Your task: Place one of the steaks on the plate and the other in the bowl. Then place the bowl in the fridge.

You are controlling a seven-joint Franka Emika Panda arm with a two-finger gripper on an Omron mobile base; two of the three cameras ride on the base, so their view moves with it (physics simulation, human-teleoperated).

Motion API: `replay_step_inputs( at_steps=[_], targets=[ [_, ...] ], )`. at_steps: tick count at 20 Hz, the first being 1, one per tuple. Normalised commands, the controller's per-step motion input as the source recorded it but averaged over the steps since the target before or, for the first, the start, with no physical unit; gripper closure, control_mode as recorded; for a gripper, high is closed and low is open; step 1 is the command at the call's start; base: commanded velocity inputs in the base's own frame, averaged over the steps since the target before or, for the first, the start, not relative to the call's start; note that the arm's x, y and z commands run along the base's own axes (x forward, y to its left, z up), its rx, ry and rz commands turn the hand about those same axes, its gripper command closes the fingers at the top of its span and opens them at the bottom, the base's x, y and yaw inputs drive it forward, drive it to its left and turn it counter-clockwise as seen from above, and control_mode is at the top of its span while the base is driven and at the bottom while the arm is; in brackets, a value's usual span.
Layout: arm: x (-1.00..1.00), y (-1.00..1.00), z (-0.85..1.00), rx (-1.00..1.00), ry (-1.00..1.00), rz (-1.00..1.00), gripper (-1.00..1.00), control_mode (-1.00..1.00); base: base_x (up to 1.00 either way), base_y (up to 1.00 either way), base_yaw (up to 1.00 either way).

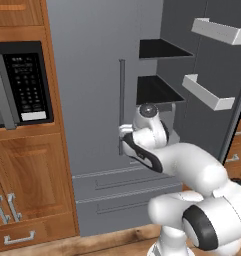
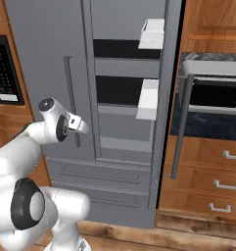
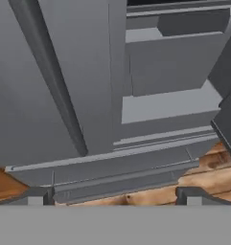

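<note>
While tall grey steel fridge (image 2: 124,122) stands open | jaws (image 3: 114,194) wide apart, empty | bowl placement looks pending

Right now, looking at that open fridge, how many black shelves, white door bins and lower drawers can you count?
In the fridge, by kind:
Black shelves: 2 (upper, lower)
White door bins: 2 (upper, lower)
Lower drawers: 2 (upper, lower)
Total: 6
</note>
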Motion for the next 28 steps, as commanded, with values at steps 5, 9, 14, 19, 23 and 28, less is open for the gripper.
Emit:
replay_step_inputs(
  at_steps=[5,9,14,19,23,28],
  targets=[
    [0.65,0.5,0.01,-0.07,-0.12,-0.1,-1.0,-1.0,0.0,0.0,0.0],
    [0.74,0.22,0.07,-0.06,0.0,0.0,-1.0,-1.0,0.0,0.0,0.0],
    [0.25,0.0,0.06,0.0,0.02,0.0,-1.0,-1.0,0.0,0.0,0.0],
    [0.37,0.0,0.28,0.0,0.0,0.0,-1.0,-1.0,0.0,0.0,0.0],
    [0.55,0.0,0.37,0.0,0.09,0.0,-1.0,-1.0,0.0,0.0,0.0],
    [0.56,0.0,0.06,0.0,0.02,0.0,-1.0,-1.0,0.0,0.0,0.0]
  ],
)
